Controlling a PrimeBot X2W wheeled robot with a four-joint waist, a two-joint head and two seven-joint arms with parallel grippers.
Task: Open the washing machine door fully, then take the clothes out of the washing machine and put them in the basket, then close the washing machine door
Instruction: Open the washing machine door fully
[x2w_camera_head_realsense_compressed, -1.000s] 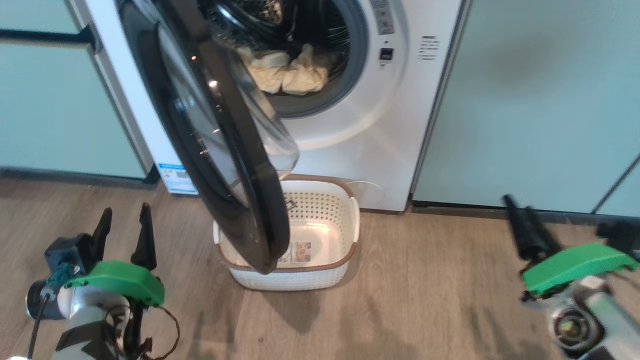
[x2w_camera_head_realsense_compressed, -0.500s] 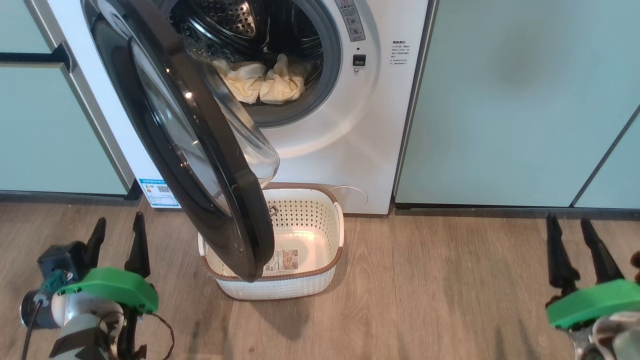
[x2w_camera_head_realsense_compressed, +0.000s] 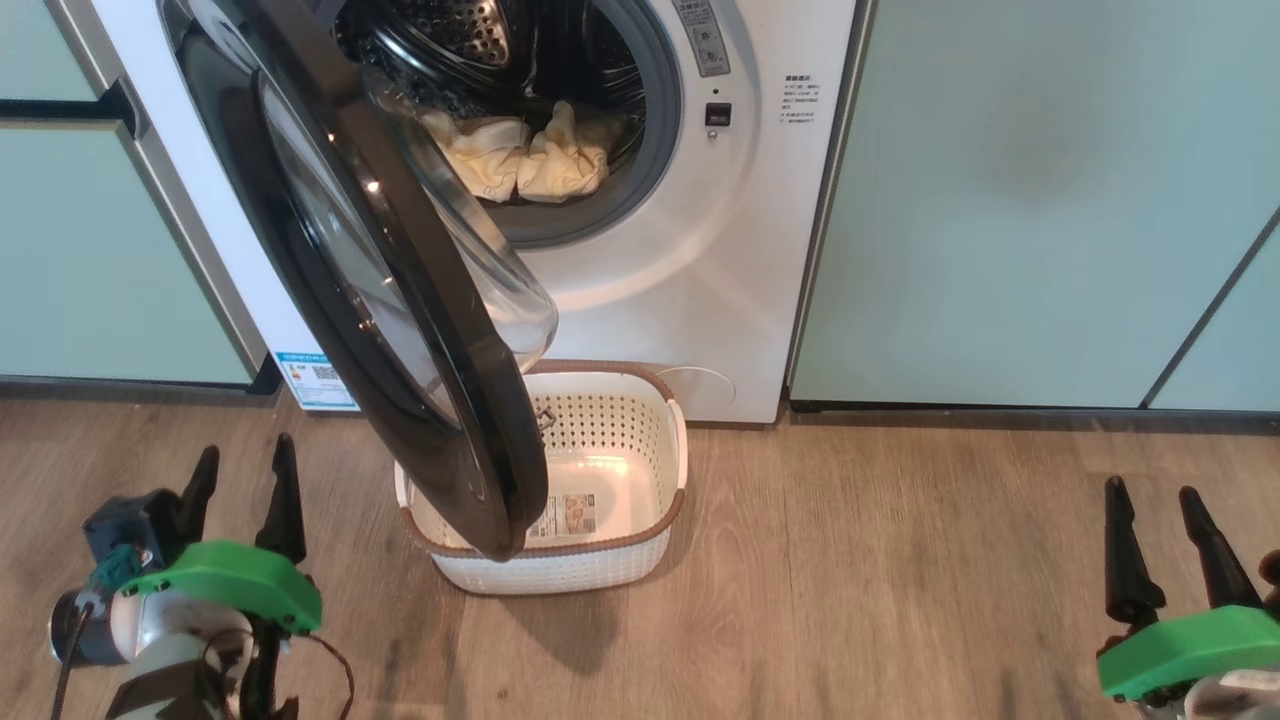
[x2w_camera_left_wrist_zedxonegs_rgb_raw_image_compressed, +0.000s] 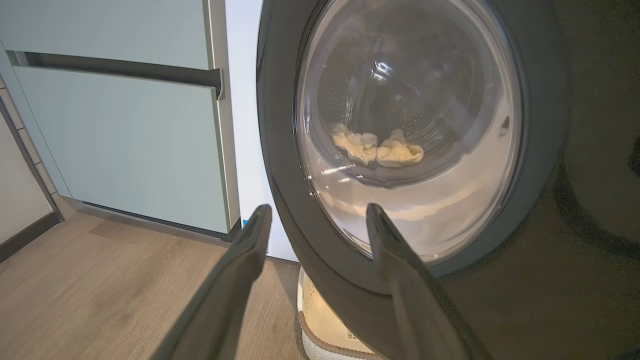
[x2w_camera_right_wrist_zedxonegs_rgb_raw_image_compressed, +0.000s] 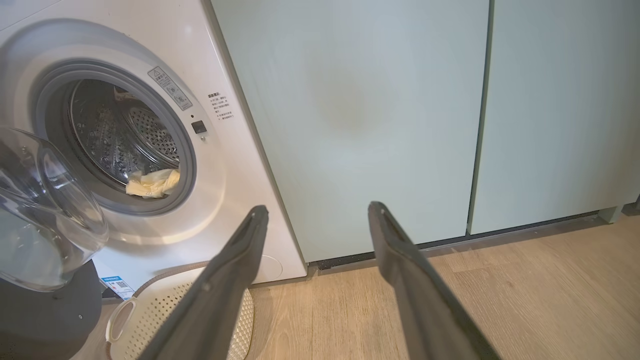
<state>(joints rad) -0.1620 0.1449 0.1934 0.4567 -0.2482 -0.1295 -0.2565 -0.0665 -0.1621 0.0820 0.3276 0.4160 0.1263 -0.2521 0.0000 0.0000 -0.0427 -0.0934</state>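
The white washing machine (x2w_camera_head_realsense_compressed: 690, 290) stands between pale green cabinets. Its black-ringed door (x2w_camera_head_realsense_compressed: 400, 300) hangs partly open, swung out over the basket (x2w_camera_head_realsense_compressed: 610, 440) on the floor. Pale yellow clothes (x2w_camera_head_realsense_compressed: 520, 160) lie in the steel drum, also seen as clothes (x2w_camera_right_wrist_zedxonegs_rgb_raw_image_compressed: 152, 183) and, through the door glass, as clothes (x2w_camera_left_wrist_zedxonegs_rgb_raw_image_compressed: 377, 149). My left gripper (x2w_camera_head_realsense_compressed: 245, 462) is open at the lower left, to the left of the door's lower edge; in its wrist view the left gripper (x2w_camera_left_wrist_zedxonegs_rgb_raw_image_compressed: 317, 215) faces the door (x2w_camera_left_wrist_zedxonegs_rgb_raw_image_compressed: 400, 125). My right gripper (x2w_camera_head_realsense_compressed: 1150, 490) is open, low at the far right, away from the machine.
Pale green cabinets (x2w_camera_head_realsense_compressed: 1040, 200) flank the machine on the right, and more cabinets (x2w_camera_head_realsense_compressed: 90, 220) on the left. The wooden floor (x2w_camera_head_realsense_compressed: 860, 580) stretches between my grippers. The basket (x2w_camera_right_wrist_zedxonegs_rgb_raw_image_compressed: 150, 310) sits right in front of the machine under the door.
The head camera has shifted, so the whole scene sits differently. My right gripper has dropped lower and further right in the view. The door, clothes and basket keep their positions.
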